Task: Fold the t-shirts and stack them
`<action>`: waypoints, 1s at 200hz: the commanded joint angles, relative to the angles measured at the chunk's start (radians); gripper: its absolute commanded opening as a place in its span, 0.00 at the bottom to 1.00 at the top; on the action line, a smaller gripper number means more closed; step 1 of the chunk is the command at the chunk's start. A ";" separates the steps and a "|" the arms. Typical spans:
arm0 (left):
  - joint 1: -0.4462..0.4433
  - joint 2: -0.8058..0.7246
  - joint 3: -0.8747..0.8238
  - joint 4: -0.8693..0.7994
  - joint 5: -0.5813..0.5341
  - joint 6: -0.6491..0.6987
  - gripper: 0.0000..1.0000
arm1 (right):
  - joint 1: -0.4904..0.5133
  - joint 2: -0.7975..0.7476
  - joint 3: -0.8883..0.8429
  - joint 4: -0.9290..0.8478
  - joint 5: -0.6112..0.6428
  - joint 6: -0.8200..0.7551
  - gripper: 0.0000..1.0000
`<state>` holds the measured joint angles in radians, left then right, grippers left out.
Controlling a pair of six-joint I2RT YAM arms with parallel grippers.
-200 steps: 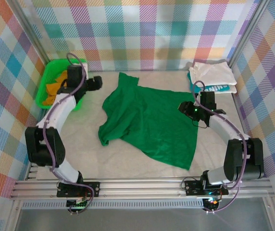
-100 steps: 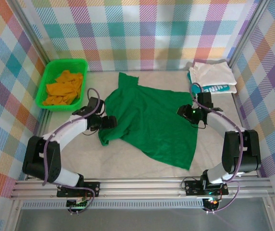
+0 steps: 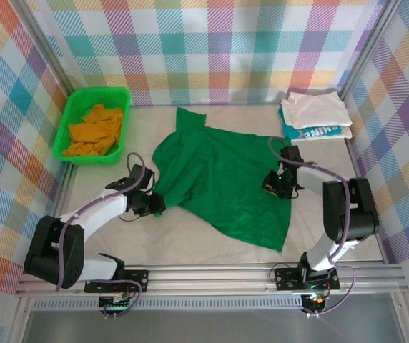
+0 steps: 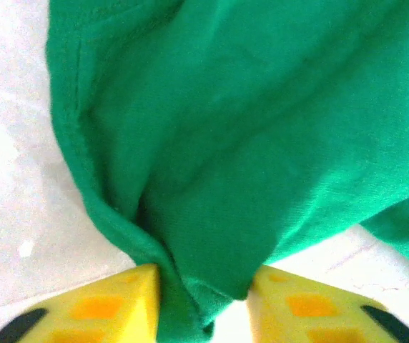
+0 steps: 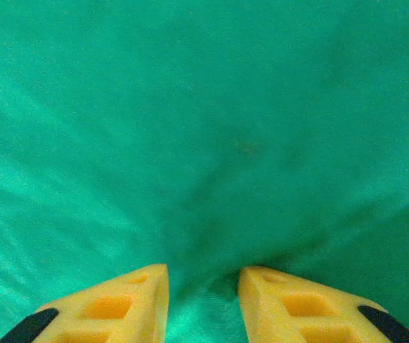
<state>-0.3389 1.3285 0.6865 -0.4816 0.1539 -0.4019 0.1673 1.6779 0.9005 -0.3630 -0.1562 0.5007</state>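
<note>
Left arm swung off basket — left fingers, right fingers both closing on one green shirt.

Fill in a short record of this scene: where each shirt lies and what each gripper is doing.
green shirt: spread crumpled on the table
orange shirt: in the basket, far left
white shirt: folded, atop the teal shirt, far right
left gripper: closing on the green shirt's left edge
right gripper: closing on its right side
</note>
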 commanded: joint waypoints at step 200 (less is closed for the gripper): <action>-0.039 0.281 0.646 -0.182 0.116 0.129 0.11 | -0.074 0.223 0.374 -0.082 0.124 -0.025 0.30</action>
<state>-0.2729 1.5650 1.2316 -0.7006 0.2661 -0.3195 0.0864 1.9179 1.2678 -0.4355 -0.0189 0.4786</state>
